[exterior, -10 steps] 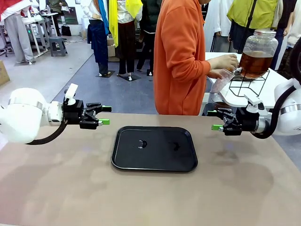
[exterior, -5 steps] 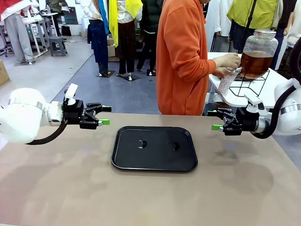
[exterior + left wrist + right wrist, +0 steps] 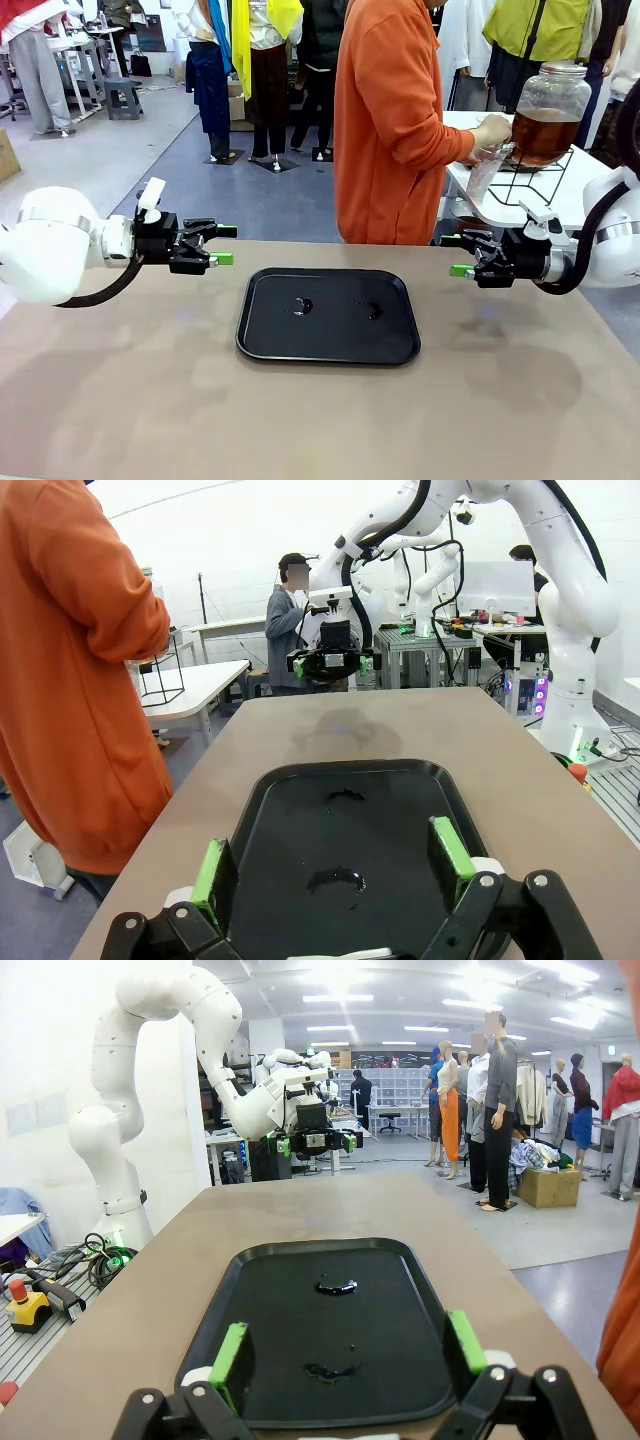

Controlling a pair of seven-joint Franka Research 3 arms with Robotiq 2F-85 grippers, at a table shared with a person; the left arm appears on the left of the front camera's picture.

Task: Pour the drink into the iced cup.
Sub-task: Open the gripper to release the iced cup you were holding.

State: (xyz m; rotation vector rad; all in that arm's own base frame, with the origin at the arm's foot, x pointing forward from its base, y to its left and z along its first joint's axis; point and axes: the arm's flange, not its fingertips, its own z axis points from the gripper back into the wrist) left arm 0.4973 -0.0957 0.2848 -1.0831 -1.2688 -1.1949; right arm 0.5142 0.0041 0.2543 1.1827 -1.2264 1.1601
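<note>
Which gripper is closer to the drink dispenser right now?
The right gripper: it hovers open at the table's right edge, nearest the dispenser jar behind it. The left gripper hovers across the tray.

We see a tan worktop (image 3: 130,400) with a black tray (image 3: 262,340) lying flat midway along it, close to its back edge. Two small wet patches (image 3: 303,305) sit on the tray. Behind it, a white worktop (image 3: 575,195) carries a black wire stand (image 3: 535,180) bearing a jar of amber drink (image 3: 545,135).
</note>
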